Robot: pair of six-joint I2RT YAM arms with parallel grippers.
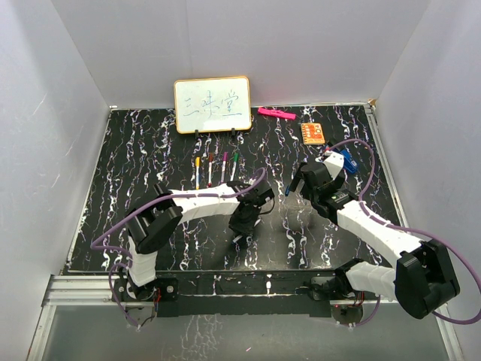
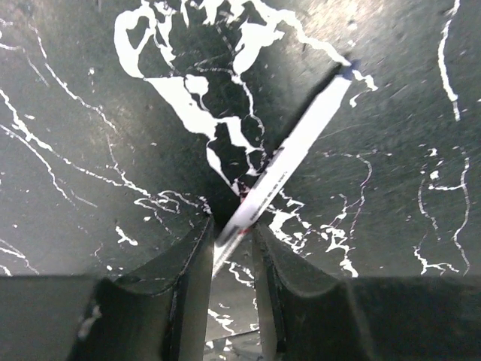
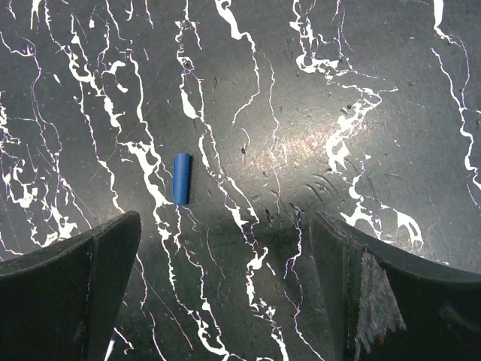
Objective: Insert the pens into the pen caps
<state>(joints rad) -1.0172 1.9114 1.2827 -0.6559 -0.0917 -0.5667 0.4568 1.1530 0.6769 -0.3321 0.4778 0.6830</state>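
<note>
Left gripper [image 2: 233, 232] fills the bottom of its wrist view, jaws narrow and open around the back end of a pen [image 2: 301, 147]. The white barrel runs up and to the right away from the fingers, with a dark blue tip at the far end. It's on or just above the table [image 1: 135, 188], can't tell which. Right gripper [image 3: 225, 222] has its jaws wide and holds nothing. It hovers over the blue cap [image 3: 181, 179], which lies flat on the marbled surface, off-centre, nearer the finger on that view's left. Step in hand, my read: secure the pen, then pick up the cap. To do it well: the hold will sit far back on the barrel, so the tip may droop or swing; squeeze firm and lift slow. Shift the right jaws so the cap sits mid-gap, close across its short width and keep the mouth free. Which end is open is too small to tell. Line up tip and cap before pushing. Room: the top view shows open table between the two grippers, a good spot for the join. A row of four other pens [image 1: 216, 168] with coloured ends lies near, behind the left gripper; don't sweep them. Behind the right arm sit a blue clip [image 1: 346, 159] and an orange card [image 1: 313, 133]. The whiteboard [image 1: 213, 105] and pink marker [image 1: 276, 113] are at the back edge, close together. Side walls [image 1: 45, 150] close in on both sides, and the mounting rail [image 1: 225, 287] marks the near edge.
</note>
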